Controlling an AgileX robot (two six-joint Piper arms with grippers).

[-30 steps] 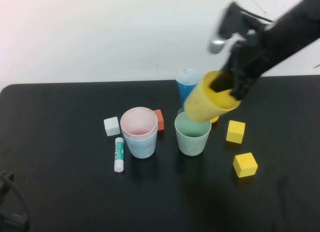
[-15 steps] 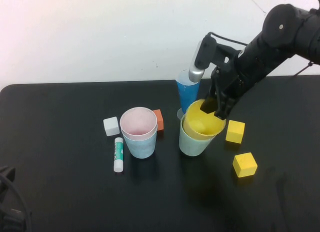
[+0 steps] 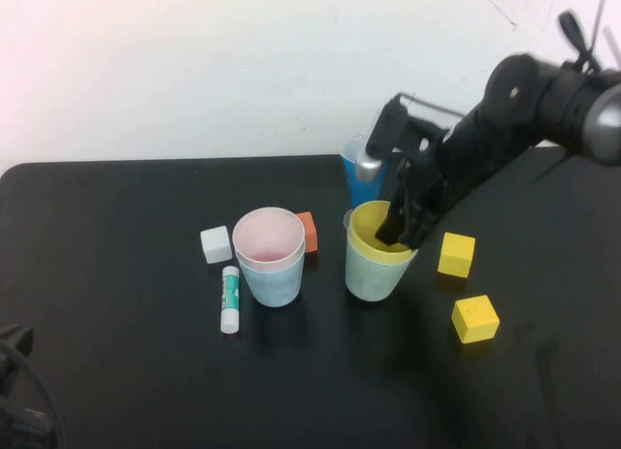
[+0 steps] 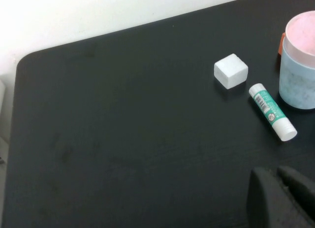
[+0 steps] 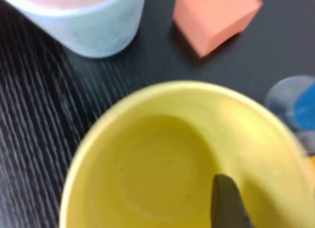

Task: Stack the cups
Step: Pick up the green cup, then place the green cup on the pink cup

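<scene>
High view shows the yellow cup (image 3: 374,238), which a second ago hung tilted in the air at upper right of centre, now seated upright inside the pale green cup (image 3: 374,272) at the middle of the desk (image 3: 116,371). The right gripper (image 3: 400,226) reaches down onto the cup's rim, one finger inside the mouth as the right wrist view confirms, now partly open and closing on the yellow wall. That makes two nested pairs: the pink cup (image 3: 268,238) already sits inside the light blue cup (image 3: 273,282), left of centre. By my judgement, what remains is joining the pairs. The left gripper (image 4: 283,198) is held above the desk at the frame's lower left, jaws apparently closed and empty.
</scene>
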